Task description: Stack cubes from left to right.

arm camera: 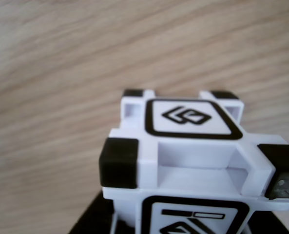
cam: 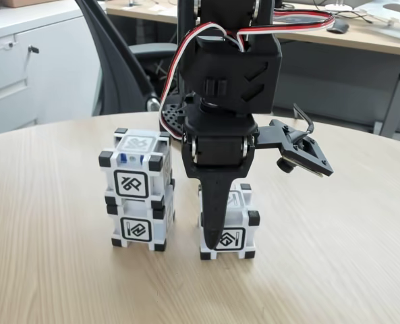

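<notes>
Two cubes stand stacked at the left of the fixed view, on the wooden table. The third cube sits just right of them — the gripper straddles it, one finger down its front face — whether it pinches, I cannot tell.

Three cubes are counted on the worktop: a stacked upper cube, the lower cube under it, and a single cube beside them.

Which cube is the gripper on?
The lone cube on the right in the fixed view, under the gripper. The other two are stacked at left: top cube on bottom cube.
</notes>
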Robot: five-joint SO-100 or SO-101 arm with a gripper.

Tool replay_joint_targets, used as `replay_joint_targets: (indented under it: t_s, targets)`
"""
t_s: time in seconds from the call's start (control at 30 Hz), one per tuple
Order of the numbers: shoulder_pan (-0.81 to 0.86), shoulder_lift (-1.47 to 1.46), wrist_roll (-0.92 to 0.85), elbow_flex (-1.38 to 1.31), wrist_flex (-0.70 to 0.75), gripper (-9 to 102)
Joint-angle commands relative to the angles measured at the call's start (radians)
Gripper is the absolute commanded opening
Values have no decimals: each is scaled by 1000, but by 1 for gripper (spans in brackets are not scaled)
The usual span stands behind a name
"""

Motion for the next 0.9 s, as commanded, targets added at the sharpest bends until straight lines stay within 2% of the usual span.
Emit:
replay_joint_targets:
  t_s: [0.0, 0.07, 0.4, 0.87]
  targets:
    - [11, 3, 8, -17, -15, 6]
    - [11, 3, 11, -17, -15, 0]
    - [0, 28, 25, -34, -2, 0]
    - [2, 313, 6, -34, 2, 0]
